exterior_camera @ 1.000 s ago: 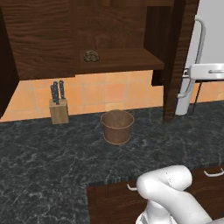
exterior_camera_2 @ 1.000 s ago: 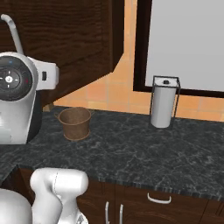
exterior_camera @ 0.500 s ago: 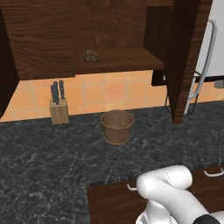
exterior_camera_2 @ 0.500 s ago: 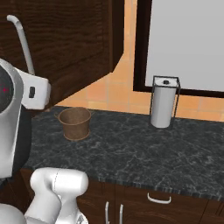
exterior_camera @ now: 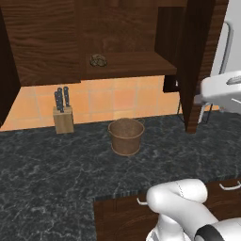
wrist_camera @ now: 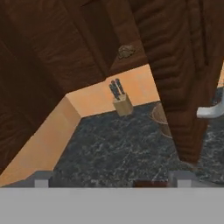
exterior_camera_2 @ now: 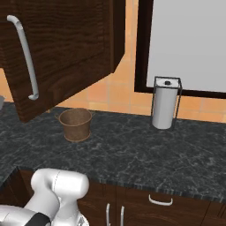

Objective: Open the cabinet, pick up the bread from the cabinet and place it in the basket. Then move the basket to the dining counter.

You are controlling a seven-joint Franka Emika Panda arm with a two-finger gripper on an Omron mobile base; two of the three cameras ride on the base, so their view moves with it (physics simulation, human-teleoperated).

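Dark brown wood-grain wall cabinet [exterior_camera: 47, 42] in a matt finish, its door carrying a long smooth silver bar handle [exterior_camera_2: 25, 57] that looks like satin metal. On the wooden shelf, a small lumpy brownish-tan bread [exterior_camera: 98, 60], rough-surfaced as far as the distance allows. Below, a round brown wooden basket [exterior_camera: 126, 136] with visible grain stands on a black-grey marbled countertop [exterior_camera: 56, 174], faintly polished. A tan wooden knife block [exterior_camera: 63, 119] holds dark-handled knives before matt orange tiles [exterior_camera: 122, 101].

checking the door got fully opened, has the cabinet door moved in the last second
Yes. In the left base view the cabinet door has swung further open, its edge shifting right, away from the shelf, while the knife block stays put.
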